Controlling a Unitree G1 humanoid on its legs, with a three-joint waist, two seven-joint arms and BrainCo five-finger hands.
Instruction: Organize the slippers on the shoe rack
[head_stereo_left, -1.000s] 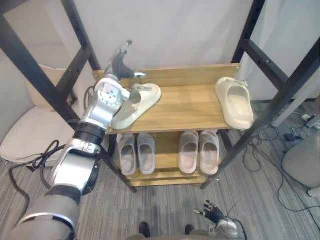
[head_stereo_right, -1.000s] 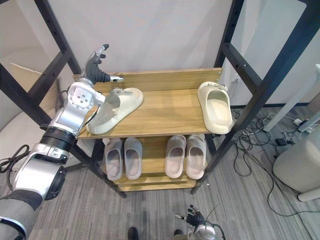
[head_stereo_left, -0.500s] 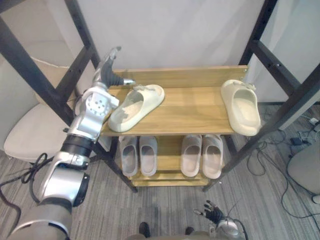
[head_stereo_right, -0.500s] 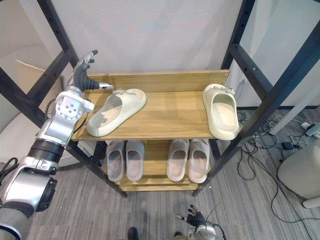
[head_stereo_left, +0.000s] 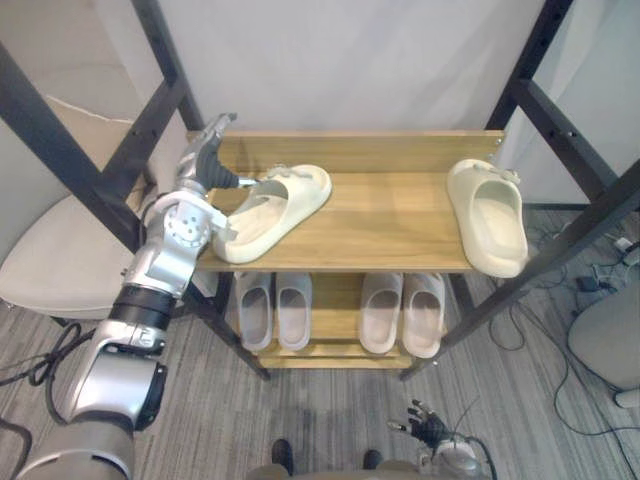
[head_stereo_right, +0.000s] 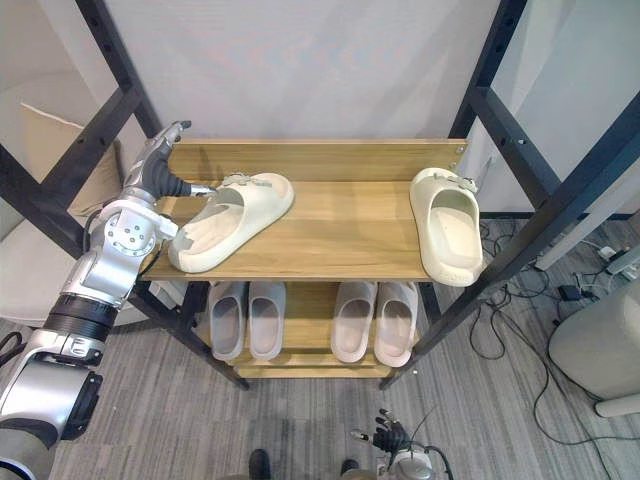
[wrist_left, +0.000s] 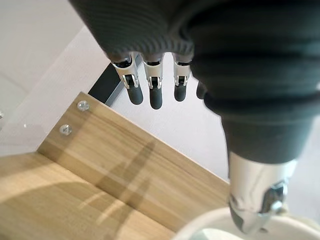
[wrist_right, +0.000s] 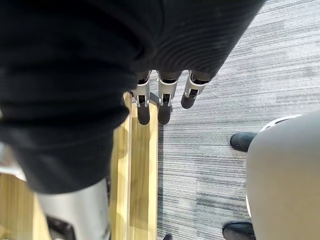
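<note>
Rack: a light wooden shoe rack (head_stereo_left: 385, 222) with two shelves, standing against a pale wall between black metal posts.
Top shelf, left: one cream moulded foam slipper (head_stereo_left: 272, 210) lies slantwise, its toe towards the back and its heel near the front-left edge.
Top shelf, right: a second cream foam slipper (head_stereo_left: 488, 215) lies at the far right end, well apart from the first, and overhangs the front edge.
Lower shelf: a pair of pale grey slippers (head_stereo_left: 273, 308) on the left and a pair of pinkish-beige slippers (head_stereo_left: 403, 312) on the right, each pair side by side.
Left hand (head_stereo_left: 204, 160): at the left end of the top shelf, just beside the slanted slipper. Its fingers (wrist_left: 155, 95) are straight and hold nothing; the thumb tip seems to touch the slipper's rim.
Right hand (head_stereo_left: 426, 426): low near the floor, idle, fingers loosely spread, empty.
Step in hand: likely straightening the slanted cream slipper.
Next move: probably a push to turn it square, then bringing the two cream slippers together as a pair.
Count: six slippers in all, two cream, two grey, two beige; two shelves.
</note>
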